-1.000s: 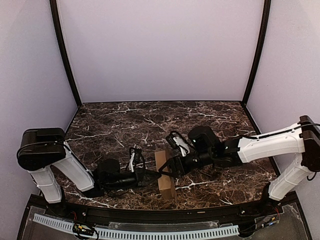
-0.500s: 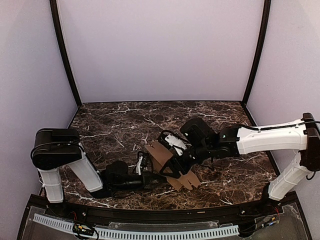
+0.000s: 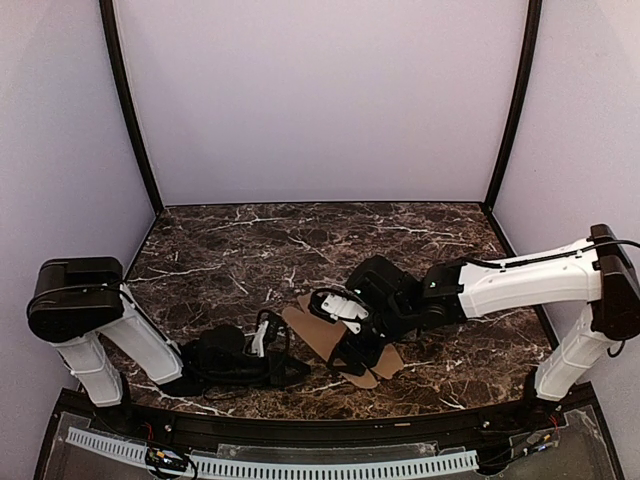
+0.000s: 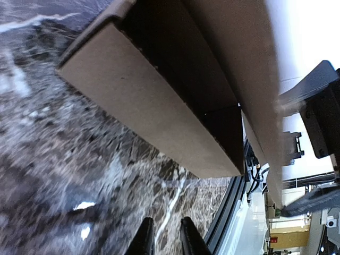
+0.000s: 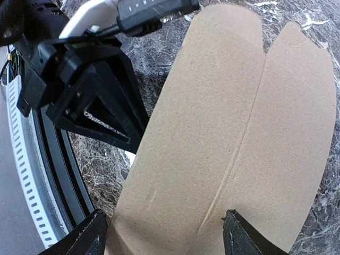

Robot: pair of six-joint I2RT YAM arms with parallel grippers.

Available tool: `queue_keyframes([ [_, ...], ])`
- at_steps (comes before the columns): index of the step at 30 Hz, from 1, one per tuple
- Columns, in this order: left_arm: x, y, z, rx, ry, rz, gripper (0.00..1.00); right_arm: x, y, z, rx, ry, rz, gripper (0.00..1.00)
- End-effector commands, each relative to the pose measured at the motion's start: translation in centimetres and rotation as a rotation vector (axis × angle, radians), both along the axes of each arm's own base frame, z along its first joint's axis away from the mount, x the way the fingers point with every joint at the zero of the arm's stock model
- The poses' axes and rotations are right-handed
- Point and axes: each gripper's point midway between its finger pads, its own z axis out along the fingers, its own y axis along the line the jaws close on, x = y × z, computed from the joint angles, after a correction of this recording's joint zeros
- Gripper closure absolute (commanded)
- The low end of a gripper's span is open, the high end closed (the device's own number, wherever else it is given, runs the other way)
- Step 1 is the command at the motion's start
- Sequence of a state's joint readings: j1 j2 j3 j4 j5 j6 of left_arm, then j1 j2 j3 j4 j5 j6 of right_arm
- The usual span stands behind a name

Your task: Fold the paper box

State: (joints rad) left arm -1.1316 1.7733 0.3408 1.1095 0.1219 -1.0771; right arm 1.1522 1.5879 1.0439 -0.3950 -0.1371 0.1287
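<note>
**Item: paper box**. Plain tan cardboard, matte, unmarked.
- Hidden: from above, its middle is covered by the right gripper. Only a pointed end left of the fingers and a lobed end at their near right show.
- Shape: in the right wrist view, two rounded flaps meet at a notch, and a pressed crease runs back toward the fingers. In the left wrist view, a long shallow trough with a dark interior lies ahead of the fingertips and clear of them. Its far end is blurred.

**Item: right fingers**. Black and spread wide, with the sheet lying between and beneath them. The tips are in view, but contact with the card cannot be told.

**Item: left gripper**. Its fingers are narrowly parted, with nothing between them.

**Item: table**. Dark brown marble, white-veined and glossy.
</note>
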Motion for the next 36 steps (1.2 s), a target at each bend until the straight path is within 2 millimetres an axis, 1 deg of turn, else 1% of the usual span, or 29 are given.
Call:
queue_keyframes([
  [1, -0.8, 3.1, -0.2, 0.121, 0.004, 0.021, 0.82, -0.6, -0.8, -1.2, -0.064, -0.045, 0.033, 0.26],
  [2, -0.8, 3.8, -0.4, 0.153, -0.005, 0.029, 0.81, -0.6, -0.8, -1.2, -0.067, -0.055, 0.041, 0.26],
  [4, -1.0, 5.1, 0.1, 0.218, -0.027, 0.037, 0.79, -0.9, -1.0, -1.4, -0.084, -0.071, 0.059, 0.26],
  [5, -1.2, 6.3, 0.3, 0.268, -0.033, 0.046, 0.77, -1.1, -1.2, -1.4, -0.089, -0.076, 0.069, 0.26],
  [6, -0.6, 6.6, 1.2, 0.287, -0.072, 0.063, 0.77, -1.2, -1.3, -1.5, -0.096, -0.081, 0.081, 0.26],
  [7, -0.8, 7.6, 1.6, 0.324, -0.078, 0.065, 0.75, -1.4, -1.4, -1.7, -0.101, -0.084, 0.093, 0.25],
  [8, -0.4, 7.9, 2.6, 0.336, -0.115, 0.077, 0.74, -1.6, -1.6, -1.8, -0.11, -0.088, 0.103, 0.26],
  [9, -0.5, 8.8, 3.1, 0.364, -0.123, 0.079, 0.73, -1.8, -1.8, -2.0, -0.122, -0.094, 0.115, 0.25],
  [10, 0.0, 8.9, 4.1, 0.372, -0.157, 0.094, 0.72, -1.9, -2.1, -2.2, -0.135, -0.101, 0.123, 0.25],
  [11, 0.0, 9.5, 4.7, 0.385, -0.168, 0.1, 0.72, -2.1, -2.5, -2.4, -0.151, -0.115, 0.14, 0.25],
  [12, 0.3, 9.7, 5.5, 0.394, -0.191, 0.113, 0.72, -2.3, -2.8, -2.6, -0.165, -0.13, 0.151, 0.25],
  [13, 0.3, 10.2, 5.9, 0.409, -0.198, 0.117, 0.71, -2.5, -3.3, -2.7, -0.178, -0.139, 0.163, 0.25],
  [15, 0.7, 10.0, 7.4, 0.401, -0.23, 0.124, 0.71, -3.0, -4.2, -3.0, -0.203, -0.162, 0.195, 0.25],
  [16, 0.9, 10.0, 7.8, 0.41, -0.247, 0.122, 0.71, -3.1, -4.7, -3.1, -0.22, -0.184, 0.206, 0.25],
  [19, 1.5, 9.0, 9.7, 0.423, -0.286, 0.108, 0.71, -4.5, -5.8, -2.8, -0.231, -0.241, 0.285, 0.26],
  [20, 1.6, 8.8, 10.0, 0.435, -0.308, 0.095, 0.71, -5.0, -6.2, -2.8, -0.233, -0.257, 0.318, 0.26],
  [23, 2.4, 7.6, 11.8, 0.461, -0.355, 0.079, 0.69, -5.8, -6.6, -1.5, -0.203, -0.32, 0.381, 0.26],
  [24, 2.7, 7.6, 11.6, 0.497, -0.376, 0.066, 0.69, -5.9, -6.7, -0.9, -0.197, -0.348, 0.398, 0.26],
  [25, 3.1, 7.1, 12.8, 0.495, -0.41, 0.062, 0.67, -5.8, -6.7, -0.4, -0.192, -0.377, 0.403, 0.26],
  [26, 3.2, 7.0, 12.6, 0.527, -0.415, 0.053, 0.67, -5.6, -6.9, 0.2, -0.19, -0.399, 0.4, 0.26],
  [27, 3.7, 6.6, 13.7, 0.53, -0.448, 0.052, 0.65, -5.5, -6.8, 0.9, -0.179, -0.415, 0.395, 0.26],
  [28, 3.8, 6.6, 13.5, 0.559, -0.454, 0.041, 0.64, -5.3, -6.8, 1.6, -0.166, -0.433, 0.389, 0.26],
  [29, 4.3, 6.2, 14.6, 0.563, -0.488, 0.041, 0.62, -5.1, -6.8, 2.4, -0.15, -0.45, 0.372, 0.26],
  [30, 4.4, 6.2, 14.3, 0.594, -0.494, 0.03, 0.61, -4.8, -6.8, 3.2, -0.129, -0.469, 0.352, 0.25],
  [31, 4.8, 6.0, 15.3, 0.603, -0.529, 0.031, 0.59, -4.6, -6.7, 4.2, -0.104, -0.486, 0.33, 0.25],
  [32, 5.0, 6.1, 15.1, 0.636, -0.534, 0.022, 0.57, -4.3, -6.8, 5.1, -0.08, -0.499, 0.298, 0.25],
  [33, 5.4, 6.0, 15.9, 0.647, -0.564, 0.024, 0.55, -3.9, -7.0, 5.8, -0.063, -0.513, 0.266, 0.25],
  [34, 5.6, 6.1, 16.1, 0.672, -0.568, 0.019, 0.53, -3.7, -7.2, 6.8, -0.039, -0.527, 0.231, 0.24],
  [36, 6.1, 6.7, 16.2, 0.717, -0.591, 0.015, 0.49, -3.0, -7.9, 8.1, -0.009, -0.542, 0.153, 0.22],
])
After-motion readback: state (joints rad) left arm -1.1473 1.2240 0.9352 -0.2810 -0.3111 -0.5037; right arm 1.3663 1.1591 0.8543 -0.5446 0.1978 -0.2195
